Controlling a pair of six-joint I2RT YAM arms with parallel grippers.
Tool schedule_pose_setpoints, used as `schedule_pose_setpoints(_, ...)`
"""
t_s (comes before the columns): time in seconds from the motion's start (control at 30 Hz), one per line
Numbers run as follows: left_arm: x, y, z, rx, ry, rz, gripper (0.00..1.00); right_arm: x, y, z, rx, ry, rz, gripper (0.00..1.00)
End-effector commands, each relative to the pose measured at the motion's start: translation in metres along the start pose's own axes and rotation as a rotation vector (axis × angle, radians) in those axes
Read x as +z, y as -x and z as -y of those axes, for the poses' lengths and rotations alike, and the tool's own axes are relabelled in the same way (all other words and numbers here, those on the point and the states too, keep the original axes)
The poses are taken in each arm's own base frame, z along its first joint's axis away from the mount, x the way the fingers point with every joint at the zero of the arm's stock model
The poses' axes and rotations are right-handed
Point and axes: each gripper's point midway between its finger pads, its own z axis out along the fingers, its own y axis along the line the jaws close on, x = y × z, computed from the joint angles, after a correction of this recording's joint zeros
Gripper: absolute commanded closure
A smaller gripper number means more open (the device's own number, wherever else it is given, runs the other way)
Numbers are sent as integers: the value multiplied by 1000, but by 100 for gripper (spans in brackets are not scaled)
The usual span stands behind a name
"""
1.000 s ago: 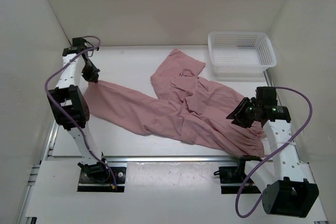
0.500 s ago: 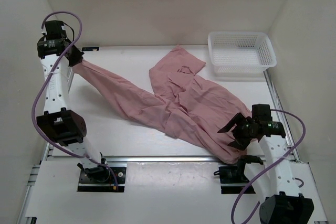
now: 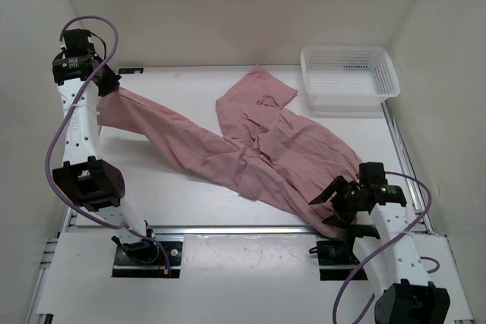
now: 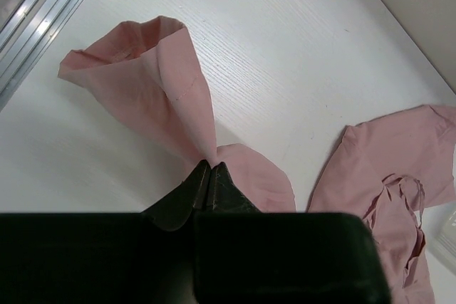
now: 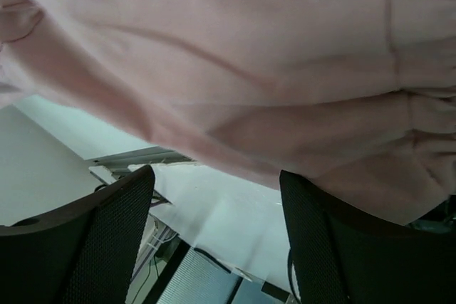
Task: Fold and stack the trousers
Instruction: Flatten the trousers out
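Across the white table top, left of and nearer than the white plastic mesh basket, lies the pair of dusty-pink, thin, wrinkled fabric trousers, unfolded and spread out. One leg end sits just left of the basket, close to it but not touching, with a loose drawstring looped on top. The other leg runs well to the left of the basket and rises off the surface at its far end. The waist end runs toward the near edge, ending in a gathered waistband nearer than the basket and slightly to its left. The left gripper is raised at the far left, level with the basket. Its black fingers are pressed together and pinch the fabric of that leg, which hangs from them in a fold. The right gripper sits at the gathered waistband with its two black, textured fingers spread wide apart. Pink fabric fills the wrist view just beyond them, and contact cannot be confirmed. A purple cable loops above the left arm. An aluminium rail runs along the table's near edge.
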Motion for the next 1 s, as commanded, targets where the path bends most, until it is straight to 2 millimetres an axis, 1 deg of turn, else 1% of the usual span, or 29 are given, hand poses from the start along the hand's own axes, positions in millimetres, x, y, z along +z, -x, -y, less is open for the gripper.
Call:
schedule_pose_setpoints(0.0, -16, 13, 3, 7, -20, 51, 90, 10, 8, 10, 23, -68, 3, 25)
schedule_pose_setpoints(0.03, -16, 11, 1, 7, -16, 43, 90, 8, 22, 5, 21, -82, 51, 25)
schedule_pose_setpoints(0.07, -16, 11, 1, 16, -16, 43, 90, 12, 35, 2, 20, -100, 70, 29)
schedule_pose_setpoints(0.13, -16, 11, 1, 16, -16, 43, 90, 19, 55, -2, 23, -135, 93, 30)
schedule_pose_setpoints(0.17, -16, 11, 1, 16, -16, 43, 90, 21, 61, -6, 33, -135, 93, 30)
schedule_pose_setpoints(0.2, -13, 8, 0, 17, -11, 34, 90, 21, 72, -11, 27, -143, 120, 30)
schedule_pose_setpoints(0.23, -13, 8, 0, 17, -11, 33, 90, 24, 78, -14, 29, -155, 128, 32)
schedule_pose_setpoints(0.27, -11, 5, -2, 18, -6, 25, 90, 31, 87, -12, 35, -183, 132, 44)
schedule_pose_setpoints(0.3, -15, 6, -1, 17, -11, 33, 90, 31, 98, -18, 44, -189, 157, 53)
schedule_pose_setpoints(0.33, -15, 9, -5, 10, -4, 36, 90, 37, 105, -16, 54, -220, 148, 65)
schedule_pose_setpoints(0.37, -13, 6, -6, 10, 1, 28, 90, 37, 114, -21, 60, -226, 166, 92)
schedule_pose_setpoints(0.4, -13, 8, -11, 0, 2, 28, 90, 37, 121, -25, 50, -239, 180, 100)
schedule_pose_setpoints(0.43, -12, 11, -15, -9, 10, 32, 90, 35, 138, -40, 30, -243, 214, 100)
schedule_pose_setpoints(0.47, -12, 12, -17, -16, 5, 29, 90, 31, 151, -49, 23, -248, 250, 100)
schedule_pose_setpoints(0.5, -8, 11, -19, -22, 6, 17, 90, 25, 165, -52, 2, -282, 293, 100)
schedule_pose_setpoints(0.53, -11, 17, -21, -32, 0, 31, 90, 22, 177, -57, -6, -309, 308, 100)
schedule_pose_setpoints(0.57, -13, 24, -15, -32, -20, 43, 90, 0, 203, -92, -43, -264, 390, 100)
schedule_pose_setpoints(0.6, -7, 30, -17, -40, -13, 47, 90, -11, 213, -102, -59, -271, 416, 100)
schedule_pose_setpoints(0.63, -7, 35, -11, -39, -39, 51, 90, -19, 225, -113, -90, -276, 441, 100)
schedule_pose_setpoints(0.67, -18, 50, -9, -46, -47, 85, 90, -33, 239, -125, -100, -275, 493, 100)
schedule_pose_setpoints(0.7, -13, 53, -8, -47, -43, 78, 90, -62, 254, -153, -120, -224, 553, 100)
schedule_pose_setpoints(0.73, -16, 59, -7, -52, -54, 85, 90, -70, 261, -164, -150, -221, 562, 100)
schedule_pose_setpoints(0.77, -26, 73, -7, -60, -63, 124, 90, -82, 268, -170, -157, -212, 585, 100)
schedule_pose_setpoints(0.8, -30, 73, -5, -59, -73, 124, 90, -96, 273, -175, -167, -202, 609, 100)
schedule_pose_setpoints(0.83, -30, 76, -11, -69, -63, 129, 90, -108, 274, -186, -191, -185, 618, 100)
schedule_pose_setpoints(0.87, -27, 76, -18, -80, -48, 124, 90, -115, 278, -183, -214, -196, 626, 100)
schedule_pose_setpoints(0.9, -23, 68, -22, -81, -38, 102, 90, -127, 278, -179, -210, -200, 640, 100)
schedule_pose_setpoints(0.93, -29, 70, -28, -89, -37, 124, 90, -131, 274, -170, -205, -215, 632, 100)
schedule_pose_setpoints(0.97, -26, 66, -41, -101, 6, 121, 90, -139, 278, -155, -170, -244, 659, 100)
